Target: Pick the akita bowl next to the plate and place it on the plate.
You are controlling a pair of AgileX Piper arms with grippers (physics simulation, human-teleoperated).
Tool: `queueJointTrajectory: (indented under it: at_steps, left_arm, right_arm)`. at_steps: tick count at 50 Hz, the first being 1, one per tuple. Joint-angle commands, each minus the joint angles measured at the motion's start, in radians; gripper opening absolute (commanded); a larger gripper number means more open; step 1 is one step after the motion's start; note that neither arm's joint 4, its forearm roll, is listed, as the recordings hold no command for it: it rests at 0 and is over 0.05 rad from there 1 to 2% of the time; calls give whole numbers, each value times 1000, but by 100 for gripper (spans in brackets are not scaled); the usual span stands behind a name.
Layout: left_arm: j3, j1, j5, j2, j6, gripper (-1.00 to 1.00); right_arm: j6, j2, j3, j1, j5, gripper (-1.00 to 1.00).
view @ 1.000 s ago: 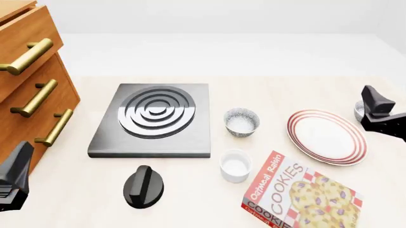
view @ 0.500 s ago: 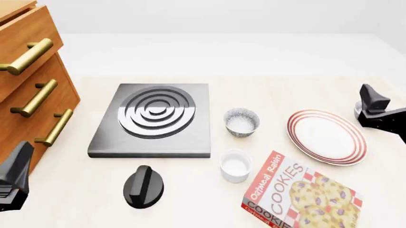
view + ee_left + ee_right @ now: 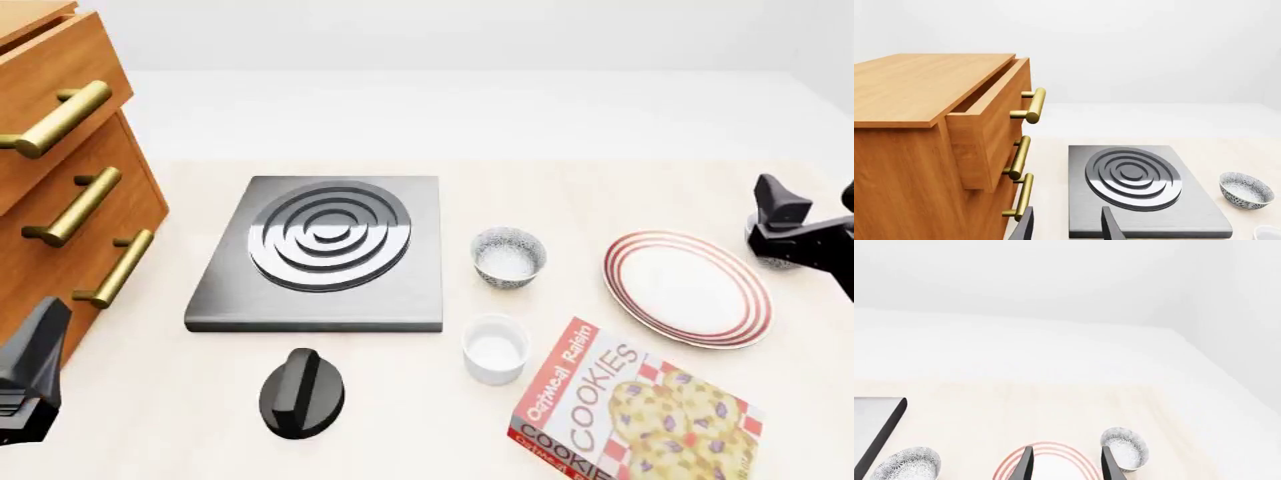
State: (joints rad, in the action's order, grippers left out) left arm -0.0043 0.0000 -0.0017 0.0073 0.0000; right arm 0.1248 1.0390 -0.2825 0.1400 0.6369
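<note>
Pale wood counter (image 3: 400, 400) against a white backdrop. Plate (image 3: 686, 288) sits right of centre. Akita bowl (image 3: 1124, 447) lies just beside the plate's far-right rim, mostly hidden behind the right hand (image 3: 787, 228) in front view. Right hand released, fingers apart over plate's edge, holding nothing. Left hand (image 3: 1066, 227) released too, near-left by the drawers (image 3: 60, 170). Second speckled bowl (image 3: 509, 256) sits left of plate, beside the stove plate (image 3: 320, 255).
</note>
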Motion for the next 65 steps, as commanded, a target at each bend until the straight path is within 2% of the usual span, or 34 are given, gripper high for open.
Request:
queueJointTrajectory:
  at_steps: [1,34,65]
  left_arm:
    - [0,0,0,0,0,100]
    - [0,0,0,0,0,100]
    - [0,0,0,0,0,100]
  right_arm:
    - [-1,41,-24,12,1,100]
    - [9,163,-101,60,11,100]
    - [7,210,-159,76,-9,100]
